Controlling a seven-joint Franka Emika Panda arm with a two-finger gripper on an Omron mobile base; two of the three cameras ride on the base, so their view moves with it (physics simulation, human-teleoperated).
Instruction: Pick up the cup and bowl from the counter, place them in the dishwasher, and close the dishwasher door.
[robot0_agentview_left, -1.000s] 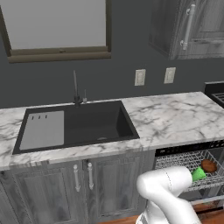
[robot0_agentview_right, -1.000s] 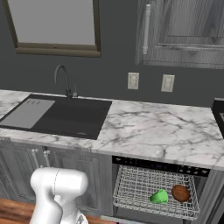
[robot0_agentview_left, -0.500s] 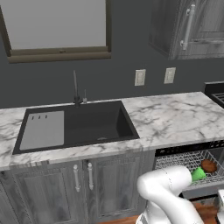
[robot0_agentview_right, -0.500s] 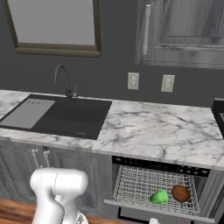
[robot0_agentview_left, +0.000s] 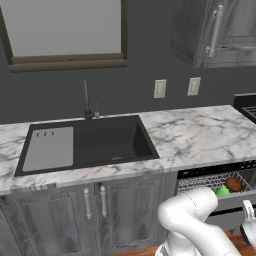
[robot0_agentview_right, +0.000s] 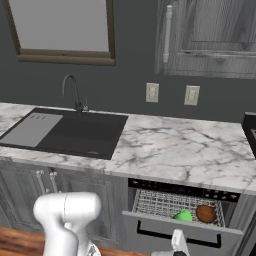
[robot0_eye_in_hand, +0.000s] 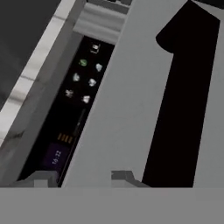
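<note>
Under the marble counter (robot0_agentview_right: 180, 150), right of the sink (robot0_agentview_right: 70, 132): dishwasher (robot0_agentview_right: 180, 210) with door (robot0_agentview_right: 175, 231) tipped partway up, grey panel and black control strip (robot0_eye_in_hand: 72, 113) close before the hand camera. Likely a stiff, hinged, fairly heavy slab that swings rather than lifts; smooth face, so probably slippery under a pinch; best pushed flat on the outer panel near its free upper edge, not gripped. Inside, on the white wire rack (robot0_agentview_right: 170, 202) below the counter: green cup (robot0_agentview_right: 183, 216) and brown bowl (robot0_agentview_right: 205, 213) side by side, bowl to the right, both light and rigid by the look, already stowed. Arm bent low in front of the dishwasher, elbow (robot0_agentview_left: 192, 212) high, forearm reaching down toward the door. Gripper (robot0_agentview_right: 178, 242) in front of the door, below its upper edge, fingers (robot0_eye_in_hand: 122, 177) near the panel; parted or clenched cannot be told, nothing seen held.
</note>
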